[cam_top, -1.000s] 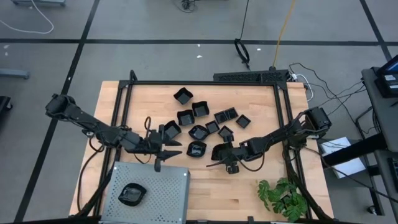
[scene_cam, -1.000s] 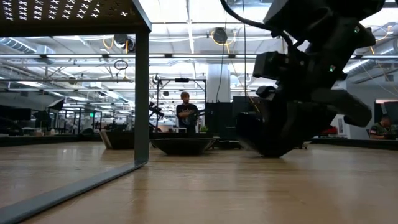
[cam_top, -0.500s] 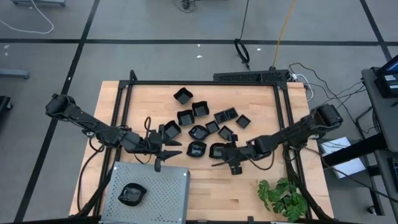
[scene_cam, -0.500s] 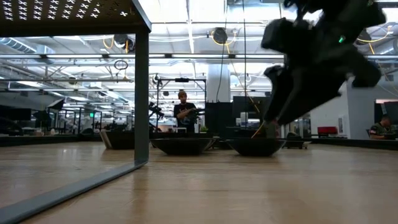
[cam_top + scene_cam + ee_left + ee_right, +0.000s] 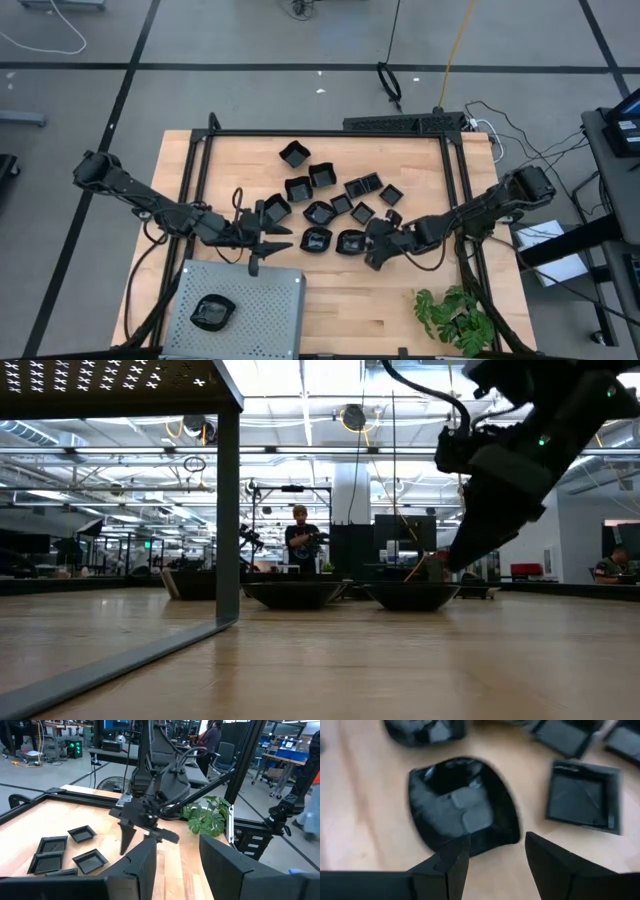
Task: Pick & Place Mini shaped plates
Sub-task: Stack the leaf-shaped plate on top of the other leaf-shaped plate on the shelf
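Right gripper (image 5: 372,255) empty with fingers apart over rounded black plate (image 5: 462,802), left gripper (image 5: 272,240) parted, near perforated tray (image 5: 240,310).

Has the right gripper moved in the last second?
Yes. The right gripper shifted toward the table's far side, closer to the mini shaped plates.

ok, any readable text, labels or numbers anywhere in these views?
None legible.
Mini shaped plates: glossy black, no markings visible.
Perforated tray: no label visible.
Monitor at the right edge of the high view: too small to read.
Room behind the table in the low view: any signs are too blurred to read.
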Robot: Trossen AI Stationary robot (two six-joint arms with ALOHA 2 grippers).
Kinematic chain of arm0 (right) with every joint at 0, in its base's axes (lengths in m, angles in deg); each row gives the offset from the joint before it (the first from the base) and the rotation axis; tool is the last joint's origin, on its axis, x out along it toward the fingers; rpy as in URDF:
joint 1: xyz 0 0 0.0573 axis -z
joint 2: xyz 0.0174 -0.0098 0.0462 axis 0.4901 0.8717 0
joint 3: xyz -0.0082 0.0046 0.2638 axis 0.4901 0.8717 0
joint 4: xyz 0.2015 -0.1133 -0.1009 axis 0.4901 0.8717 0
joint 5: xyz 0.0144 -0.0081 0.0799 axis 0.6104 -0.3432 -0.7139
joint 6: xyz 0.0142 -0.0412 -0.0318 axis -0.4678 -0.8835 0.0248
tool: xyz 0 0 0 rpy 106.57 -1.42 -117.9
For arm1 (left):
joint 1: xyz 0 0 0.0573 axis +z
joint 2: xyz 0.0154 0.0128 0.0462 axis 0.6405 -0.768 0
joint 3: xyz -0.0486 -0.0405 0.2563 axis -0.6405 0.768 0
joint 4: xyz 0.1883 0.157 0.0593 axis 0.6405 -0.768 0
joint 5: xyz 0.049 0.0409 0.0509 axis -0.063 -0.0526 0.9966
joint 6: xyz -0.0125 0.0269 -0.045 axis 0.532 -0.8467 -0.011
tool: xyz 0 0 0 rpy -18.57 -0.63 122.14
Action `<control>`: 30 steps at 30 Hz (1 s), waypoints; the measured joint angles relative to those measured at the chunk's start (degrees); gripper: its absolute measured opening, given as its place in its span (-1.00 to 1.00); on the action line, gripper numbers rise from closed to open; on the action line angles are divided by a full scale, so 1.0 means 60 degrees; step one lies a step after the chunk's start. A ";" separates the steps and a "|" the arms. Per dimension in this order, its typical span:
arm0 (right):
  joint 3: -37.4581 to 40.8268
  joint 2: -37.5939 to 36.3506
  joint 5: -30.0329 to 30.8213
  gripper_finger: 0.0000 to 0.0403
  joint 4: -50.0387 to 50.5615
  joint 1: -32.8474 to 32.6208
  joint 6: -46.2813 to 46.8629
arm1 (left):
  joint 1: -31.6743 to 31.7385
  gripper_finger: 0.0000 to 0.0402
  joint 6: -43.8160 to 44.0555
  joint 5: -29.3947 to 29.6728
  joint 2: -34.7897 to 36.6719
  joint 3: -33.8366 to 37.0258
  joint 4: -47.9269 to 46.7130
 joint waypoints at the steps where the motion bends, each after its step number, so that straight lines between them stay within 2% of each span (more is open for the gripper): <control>1: 0.0097 -0.0002 0.0135 -0.09 -0.0134 0.0034 0.0162 | 0.0000 -0.23 0.0003 0.0000 0.0000 0.0000 0.0000; 3: 0.0245 0.0005 0.0129 -0.09 -0.0386 0.0107 0.0447 | 0.0004 -0.23 0.0001 0.0000 0.0000 0.0000 0.0000; 8: 0.0449 0.0005 -0.1009 -0.09 -0.1147 0.0197 0.1052 | 0.0020 -0.23 -0.0074 0.0000 0.0000 0.0000 0.0001; 12: 0.0825 0.0008 -0.1498 -0.09 -0.2502 -0.0051 0.1088 | 0.0114 -0.23 -0.0073 0.0004 0.0000 0.0000 0.0000; 15: 0.1060 0.0008 -0.1469 -0.09 -0.3183 -0.0204 0.0885 | 0.0166 -0.23 -0.0059 0.0004 0.0000 0.0000 0.0000; 20: 0.1091 0.0008 -0.1377 -0.09 -0.2531 -0.0180 0.1260 | 0.0164 -0.23 0.0072 0.0005 0.0000 0.0000 0.0000; 26: 0.1093 0.0012 -0.0202 -0.09 -0.2135 -0.0015 0.0941 | 0.0164 -0.23 -0.0004 0.0007 0.0000 0.0000 0.0000; 30: 0.1093 0.0012 -0.0132 -0.09 -0.2016 0.0314 0.0496 | 0.0164 -0.23 -0.0007 0.0006 0.0000 0.0000 0.0000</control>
